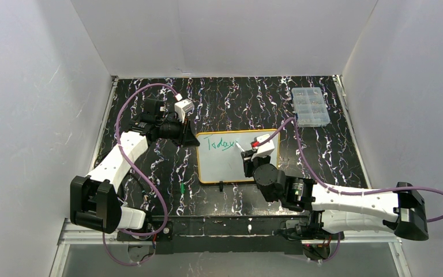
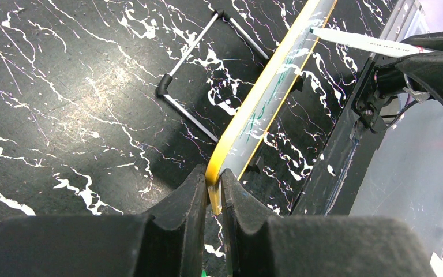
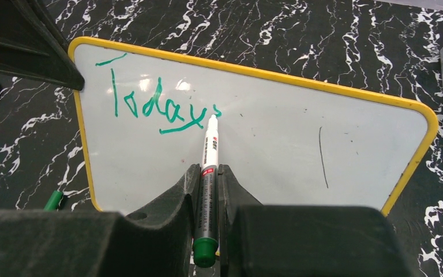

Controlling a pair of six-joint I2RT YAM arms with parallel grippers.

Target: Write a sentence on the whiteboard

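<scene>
From above, the clear compartmented plastic box (image 1: 310, 107) sits far right on the black marbled table (image 1: 236, 98) (contents too small to tell), and the yellow-framed whiteboard (image 1: 225, 167) sits mid-table. Left wrist: the left gripper (image 2: 213, 183) pinches the board's yellow corner edge. Right wrist: the right gripper (image 3: 209, 173), reaching out nearly level, clamps a white green-capped marker (image 3: 210, 147), its tip touching the board beside the green "Today".

Twin white-shelled robot arms, left arm (image 1: 118, 158) and right arm (image 1: 352, 201), carry black joint housings. A purple cable (image 1: 150, 85) loops back from behind each matte-black two-finger gripper, the left gripper (image 2: 213, 183) and right gripper (image 3: 209, 173), whose fingers (image 3: 176, 202) taper like thick wedges. A white camera block (image 1: 183, 107) sits just behind. Dark screw heads dot the right arm's shell.
</scene>
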